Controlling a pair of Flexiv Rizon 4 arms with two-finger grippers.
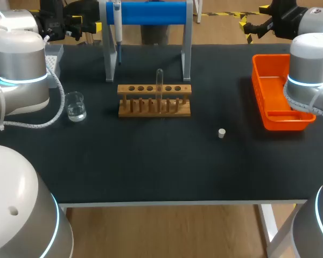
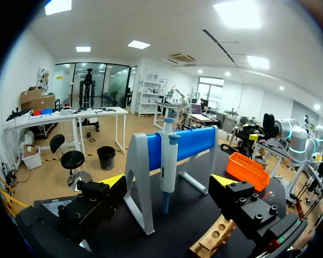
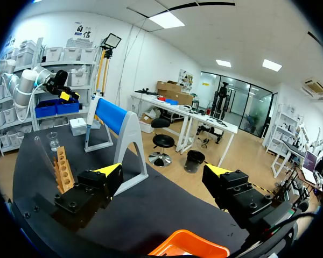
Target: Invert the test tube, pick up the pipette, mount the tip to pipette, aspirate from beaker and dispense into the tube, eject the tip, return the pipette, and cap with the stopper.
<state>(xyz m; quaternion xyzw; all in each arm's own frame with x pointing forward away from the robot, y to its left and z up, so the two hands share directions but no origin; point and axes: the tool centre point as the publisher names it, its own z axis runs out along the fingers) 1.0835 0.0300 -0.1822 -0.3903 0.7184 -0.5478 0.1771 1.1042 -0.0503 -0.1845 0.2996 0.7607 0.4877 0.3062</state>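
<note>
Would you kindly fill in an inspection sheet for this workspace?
Surface: black table, no spills seen.
Job's things: tube upside down in rack; pipette hanging on stand; beaker with clear liquid left of rack; stopper loose right of rack; box far left; orange bin at right.
Clutter: nothing seen.
End effectors: left end effector and right end effector open, holding nothing.
Cables: white cable loops from left arm near beaker.
Surroundings: desks, stools and shelves.

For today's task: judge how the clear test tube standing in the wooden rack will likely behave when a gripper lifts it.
The test tube looks like thin clear glass, so probably light, fragile and slippery. It is tall and narrow, so off the wooden rack it would likely tip or roll.
</note>
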